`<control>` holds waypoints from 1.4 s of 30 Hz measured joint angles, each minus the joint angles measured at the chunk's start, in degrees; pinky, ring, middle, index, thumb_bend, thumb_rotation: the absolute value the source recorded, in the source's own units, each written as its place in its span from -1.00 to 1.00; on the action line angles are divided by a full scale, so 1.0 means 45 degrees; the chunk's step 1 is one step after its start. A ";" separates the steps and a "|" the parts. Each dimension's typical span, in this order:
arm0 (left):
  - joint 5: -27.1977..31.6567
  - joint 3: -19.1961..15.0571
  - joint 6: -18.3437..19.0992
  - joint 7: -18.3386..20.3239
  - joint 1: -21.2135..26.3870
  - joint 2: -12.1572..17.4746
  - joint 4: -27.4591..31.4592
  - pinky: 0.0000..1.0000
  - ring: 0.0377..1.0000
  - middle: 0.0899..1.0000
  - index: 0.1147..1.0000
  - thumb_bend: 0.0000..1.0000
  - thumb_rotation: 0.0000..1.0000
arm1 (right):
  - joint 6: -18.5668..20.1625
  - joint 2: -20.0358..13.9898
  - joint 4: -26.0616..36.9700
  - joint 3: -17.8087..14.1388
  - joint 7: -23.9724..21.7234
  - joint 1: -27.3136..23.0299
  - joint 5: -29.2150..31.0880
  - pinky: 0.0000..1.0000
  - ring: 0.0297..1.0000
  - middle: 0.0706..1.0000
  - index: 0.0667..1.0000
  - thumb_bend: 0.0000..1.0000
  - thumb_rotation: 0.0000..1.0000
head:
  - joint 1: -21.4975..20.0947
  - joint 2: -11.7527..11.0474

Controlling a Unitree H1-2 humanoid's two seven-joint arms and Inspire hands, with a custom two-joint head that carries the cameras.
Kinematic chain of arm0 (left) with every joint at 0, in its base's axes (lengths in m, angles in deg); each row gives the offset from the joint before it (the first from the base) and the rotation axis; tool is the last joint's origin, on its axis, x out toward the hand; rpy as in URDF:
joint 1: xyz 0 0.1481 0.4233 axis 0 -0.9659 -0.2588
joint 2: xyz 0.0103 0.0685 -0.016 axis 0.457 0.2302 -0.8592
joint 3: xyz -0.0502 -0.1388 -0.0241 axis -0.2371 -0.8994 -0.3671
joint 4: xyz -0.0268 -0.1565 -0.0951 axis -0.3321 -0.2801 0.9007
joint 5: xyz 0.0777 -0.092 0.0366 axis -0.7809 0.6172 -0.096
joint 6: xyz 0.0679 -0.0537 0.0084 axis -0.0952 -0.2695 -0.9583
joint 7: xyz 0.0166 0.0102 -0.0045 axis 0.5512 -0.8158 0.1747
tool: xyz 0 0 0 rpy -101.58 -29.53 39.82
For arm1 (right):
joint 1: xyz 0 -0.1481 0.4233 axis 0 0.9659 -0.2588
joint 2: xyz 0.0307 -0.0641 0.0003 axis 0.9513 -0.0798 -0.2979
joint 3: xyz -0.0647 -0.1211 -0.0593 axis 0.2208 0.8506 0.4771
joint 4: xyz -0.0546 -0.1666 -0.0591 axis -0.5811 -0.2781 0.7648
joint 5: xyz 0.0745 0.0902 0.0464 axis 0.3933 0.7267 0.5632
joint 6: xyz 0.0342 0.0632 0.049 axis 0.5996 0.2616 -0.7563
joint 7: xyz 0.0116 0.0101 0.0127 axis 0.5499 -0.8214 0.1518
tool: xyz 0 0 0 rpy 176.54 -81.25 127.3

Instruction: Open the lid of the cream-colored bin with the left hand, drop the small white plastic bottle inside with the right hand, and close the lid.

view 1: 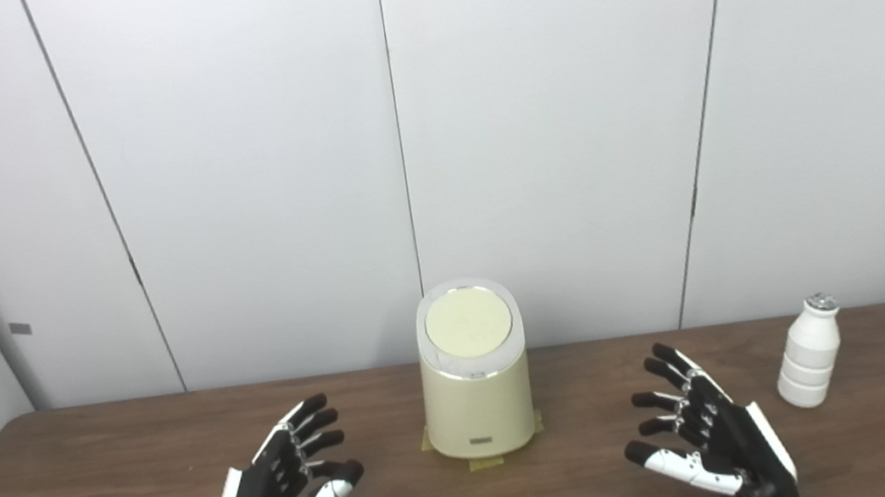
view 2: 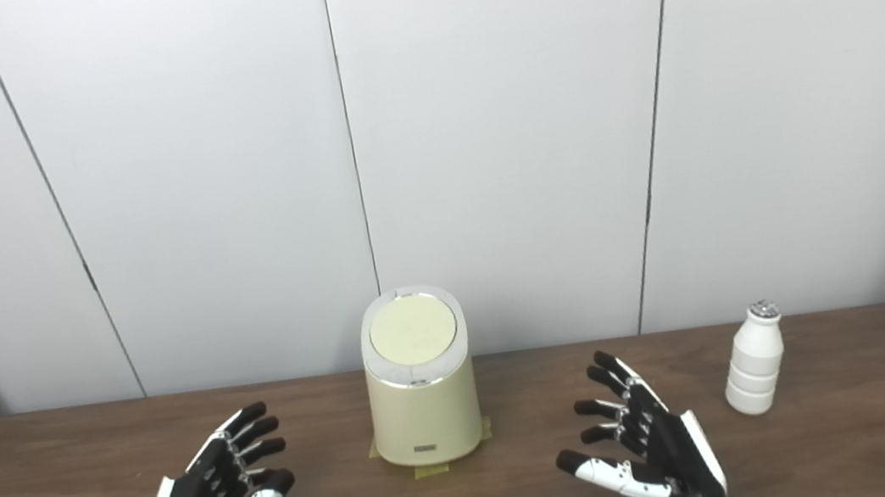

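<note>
At the middle of the dark brown wood-grain surface (view 1: 95, 465) stands the cream-colored cylindrical bin (view 1: 479, 415), upright and close to the white panelled wall (view 1: 245, 180), its round pale-yellow lid (view 1: 469, 324) lying flat and closed inside a lighter rim. Strips of yellowish tape (view 1: 486, 462) show at the foot of the bin, probably to fix its spot so that pressing on the lid does not push it away. The small white ribbed plastic bottle (view 1: 808, 358) with a silvery cap stands upright to the right of the bin, well apart from it and on the side of the arm meant to lift it. The left robot hand (view 1: 286, 491) hovers near the front edge, left of the bin, released, fingers spread and holding nothing; the right robot hand (view 1: 707, 440) mirrors it between bin and bottle, likewise spread and empty. Neither touches anything, so the task seems not yet begun, with opening the lid as the first step.
</note>
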 measured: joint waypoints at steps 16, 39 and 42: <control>-0.2124 0.0383 0.0843 -0.1369 0.2377 -0.0333 0.0352 0.74 0.84 0.84 0.80 0.58 -0.45 | 0.0060 -0.0028 0.0061 0.0025 -0.0012 0.0040 -0.0217 0.15 0.44 0.72 0.73 0.67 -0.51 | 0.0254 0.0098; -0.6053 0.2416 0.1941 -0.3140 0.5748 -0.0677 -0.2851 1.00 1.00 1.00 1.00 0.79 -0.37 | 0.0419 -0.0064 0.0463 0.0093 -0.0008 0.0294 -0.0435 0.16 0.44 0.72 0.74 0.66 -0.36 | 0.0020 0.0059; -0.6818 0.2811 0.2030 -0.3359 0.6205 -0.0637 -0.3255 1.00 1.00 1.00 1.00 0.77 -0.37 | 0.0419 -0.0060 0.0464 0.0092 -0.0011 0.0295 -0.0412 0.18 0.46 0.74 0.76 0.64 -0.39 | -0.0019 0.0059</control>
